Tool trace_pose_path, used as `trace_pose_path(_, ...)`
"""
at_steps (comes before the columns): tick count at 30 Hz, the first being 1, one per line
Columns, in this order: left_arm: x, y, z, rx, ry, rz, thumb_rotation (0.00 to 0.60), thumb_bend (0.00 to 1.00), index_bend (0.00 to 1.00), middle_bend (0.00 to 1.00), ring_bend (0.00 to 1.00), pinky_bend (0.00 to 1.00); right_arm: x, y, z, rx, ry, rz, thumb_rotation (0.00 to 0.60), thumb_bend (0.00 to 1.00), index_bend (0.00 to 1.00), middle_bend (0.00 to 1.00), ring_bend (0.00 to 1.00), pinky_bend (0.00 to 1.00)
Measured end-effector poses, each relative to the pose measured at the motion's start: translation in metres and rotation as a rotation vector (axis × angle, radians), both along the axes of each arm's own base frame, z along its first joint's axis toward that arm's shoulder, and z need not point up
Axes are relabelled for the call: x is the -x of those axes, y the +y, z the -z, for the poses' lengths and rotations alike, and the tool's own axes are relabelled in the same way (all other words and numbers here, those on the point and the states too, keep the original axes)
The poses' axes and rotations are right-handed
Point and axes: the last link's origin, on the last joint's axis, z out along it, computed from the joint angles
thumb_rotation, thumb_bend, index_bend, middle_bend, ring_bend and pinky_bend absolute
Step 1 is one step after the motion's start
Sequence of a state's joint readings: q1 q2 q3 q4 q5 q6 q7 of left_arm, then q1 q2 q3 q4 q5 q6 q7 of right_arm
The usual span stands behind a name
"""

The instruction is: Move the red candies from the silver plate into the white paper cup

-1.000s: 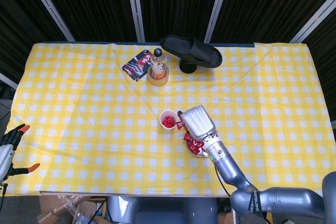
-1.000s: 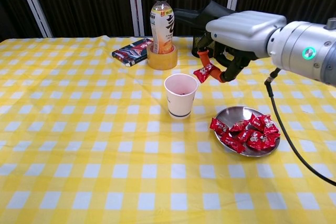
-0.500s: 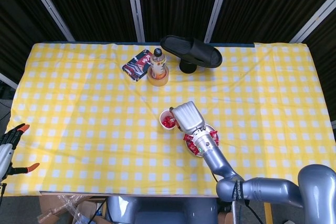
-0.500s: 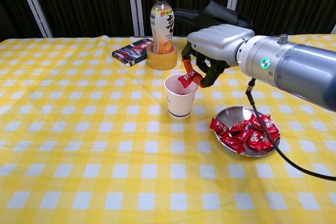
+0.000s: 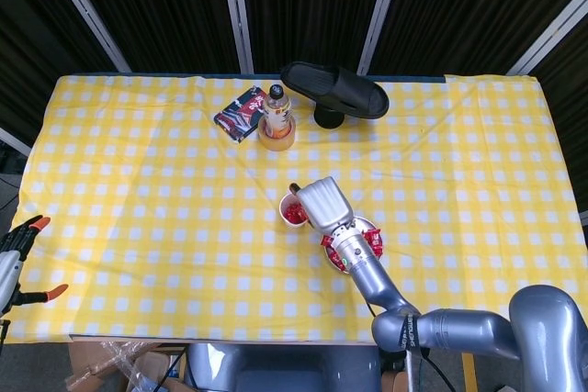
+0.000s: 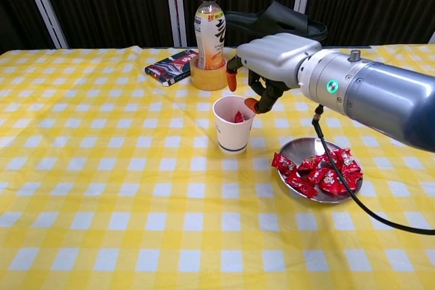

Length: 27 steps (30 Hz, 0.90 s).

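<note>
right hand (image 6: 262, 73) hovers empty, fingers apart, over the cup (image 6: 233, 124); candies (image 6: 319, 171) on the plate (image 6: 299, 149) below-right look light, crinkly, slippery: pinch wrapper ends.

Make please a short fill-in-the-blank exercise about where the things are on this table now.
1. The right hand is above the white paper ____.
2. The remaining red candies lie on the silver ____.
3. The bottle stands inside a roll of ____.
4. The tablecloth is checked white and ____.

Missing words: cup, plate, tape, yellow
</note>
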<state>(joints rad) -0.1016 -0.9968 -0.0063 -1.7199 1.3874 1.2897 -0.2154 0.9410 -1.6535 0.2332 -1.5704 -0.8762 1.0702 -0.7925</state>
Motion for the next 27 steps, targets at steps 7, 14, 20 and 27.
trace_pose_path(7,-0.002,0.000,-0.001,-0.025,0.030,0.036,0.600,0.03,0.00,0.00,0.00,0.00,0.003,0.017,-0.014,0.013,-0.009,-0.019,0.600,0.48,0.37,0.82,0.92,0.98)
trace_pose_path(14,-0.003,-0.001,-0.001,-0.059,0.069,0.081,0.600,0.03,0.00,0.00,0.00,0.00,0.024,0.046,-0.026,0.006,0.032,-0.004,0.600,0.45,0.33,0.82,0.92,0.98)
trace_pose_path(20,-0.004,-0.001,-0.001,-0.088,0.111,0.127,0.600,0.03,0.00,0.00,0.00,0.00,0.049,0.065,-0.027,-0.011,0.072,0.041,0.600,0.43,0.27,0.82,0.92,0.98)
trace_pose_path(27,-0.003,-0.002,0.000,-0.110,0.158,0.155,0.600,0.03,0.00,0.00,0.00,0.00,0.064,0.071,-0.016,-0.028,0.080,0.097,0.600,0.42,0.22,0.82,0.92,0.98)
